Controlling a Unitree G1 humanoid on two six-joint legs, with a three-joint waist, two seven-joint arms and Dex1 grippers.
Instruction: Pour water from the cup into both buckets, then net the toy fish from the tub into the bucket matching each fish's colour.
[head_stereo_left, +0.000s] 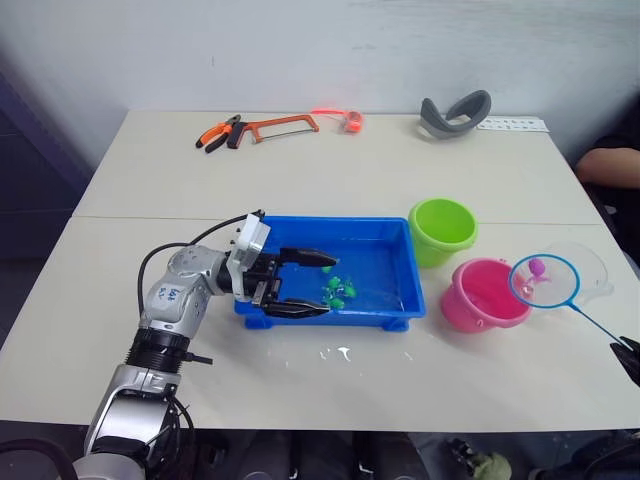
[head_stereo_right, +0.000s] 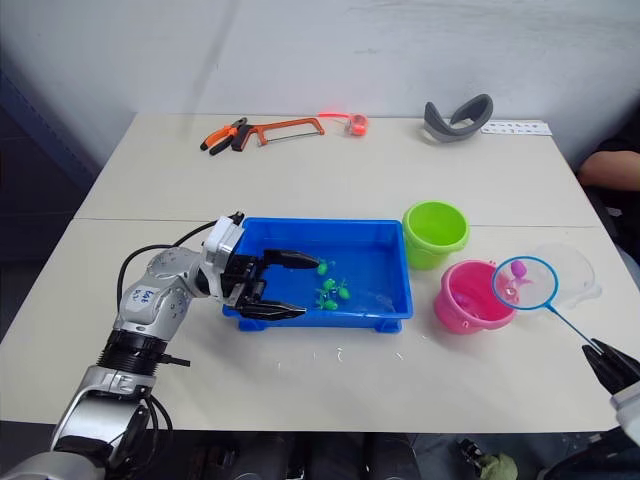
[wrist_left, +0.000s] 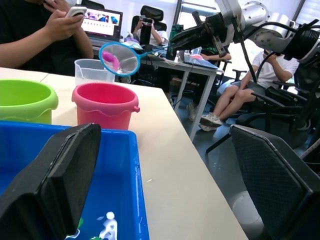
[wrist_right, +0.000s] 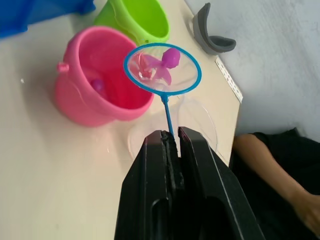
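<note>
A: Why does the left gripper (head_stereo_left: 308, 284) sit at the near-left corner of the tub (head_stereo_left: 400, 262)?

B: I think it waits above the tub. Its two fingers are spread wide, one over the water inside and one outside the front wall, both held above the rim.

A: And the fish in the tub?

B: A few green fish (head_stereo_left: 338, 291) lie in the middle of the water, just beyond the fingertips. They wait for the green bucket (head_stereo_left: 441, 230), which stands just right of the tub.

A: Then why is the net (head_stereo_left: 544, 281) so far to the right?

B: It carries a pink fish (wrist_right: 168, 59), so it hovers by the right rim of the pink bucket (head_stereo_left: 484, 295), in front of the cup (head_stereo_left: 591, 268). The right gripper (wrist_right: 172, 140) has its fingers pressed together on the thin handle, probably to tip the fish in.
</note>
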